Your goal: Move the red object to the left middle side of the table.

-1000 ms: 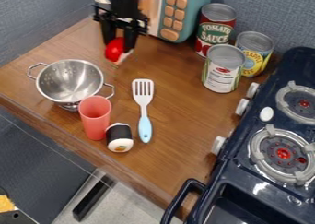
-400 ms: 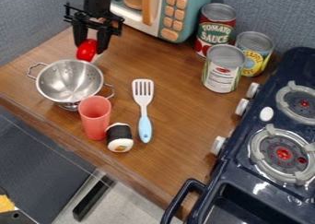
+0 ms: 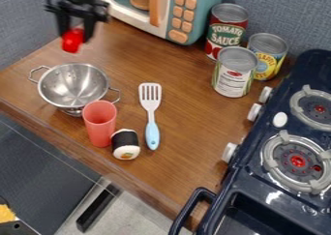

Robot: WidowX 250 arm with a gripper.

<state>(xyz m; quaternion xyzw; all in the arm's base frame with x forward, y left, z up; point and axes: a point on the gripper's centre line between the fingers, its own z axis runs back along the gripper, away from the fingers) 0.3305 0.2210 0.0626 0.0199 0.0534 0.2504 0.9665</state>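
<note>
Apparently one red object (image 3: 72,40), three cans (image 3: 233,74)

The wooden table (image 3: 188,123) carries a colander (image 3: 72,84), cup (image 3: 100,127), sushi roll (image 3: 125,144), spatula (image 3: 152,130), three cans (image 3: 233,74) — and a microwave (image 3: 180,16).

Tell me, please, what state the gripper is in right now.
Gripper: closed on the red object, holding it.

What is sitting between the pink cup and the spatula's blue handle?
A small black and white roll, close beside the cup and left of the spatula, as the camera view shows.
</note>
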